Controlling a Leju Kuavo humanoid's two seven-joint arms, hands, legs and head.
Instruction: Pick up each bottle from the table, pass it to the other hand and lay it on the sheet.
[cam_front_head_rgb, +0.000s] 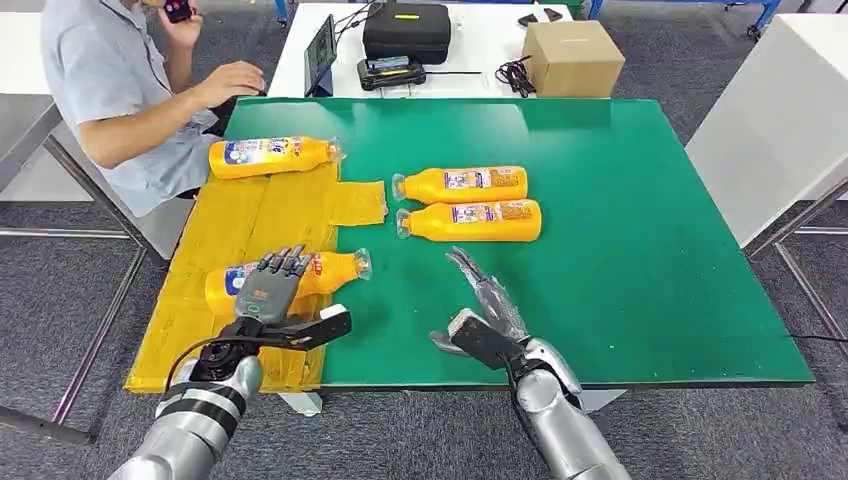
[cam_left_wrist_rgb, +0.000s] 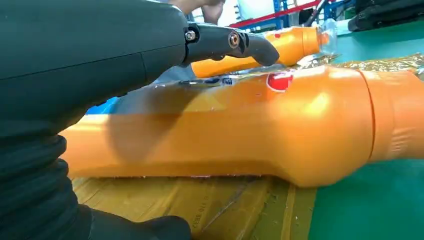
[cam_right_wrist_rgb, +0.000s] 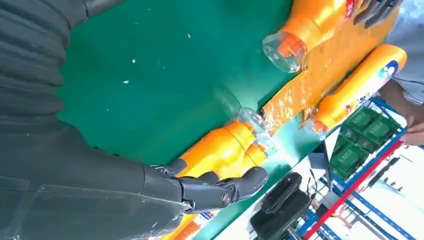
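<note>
Four orange bottles lie on their sides. One bottle (cam_front_head_rgb: 335, 271) (cam_left_wrist_rgb: 280, 130) lies on the yellow sheet (cam_front_head_rgb: 235, 225) near the front, and my left hand (cam_front_head_rgb: 268, 290) (cam_left_wrist_rgb: 85, 60) lies over its label end, fingers stretched across the top and thumb spread away. Another bottle (cam_front_head_rgb: 270, 156) (cam_right_wrist_rgb: 357, 87) lies at the sheet's far end. Two more bottles (cam_front_head_rgb: 462, 185) (cam_front_head_rgb: 472, 221) lie side by side on the green table (cam_front_head_rgb: 620, 250). My right hand (cam_front_head_rgb: 485, 310) (cam_right_wrist_rgb: 150, 192) hovers empty in front of that pair, with its fingers (cam_right_wrist_rgb: 225, 189) straight and apart.
A person (cam_front_head_rgb: 120, 80) sits at the far left corner with one hand by the table edge. Behind the green table a white table holds a black case (cam_front_head_rgb: 405, 30), a tablet (cam_front_head_rgb: 320, 55) and a cardboard box (cam_front_head_rgb: 572, 58). Another white table (cam_front_head_rgb: 780, 120) stands at right.
</note>
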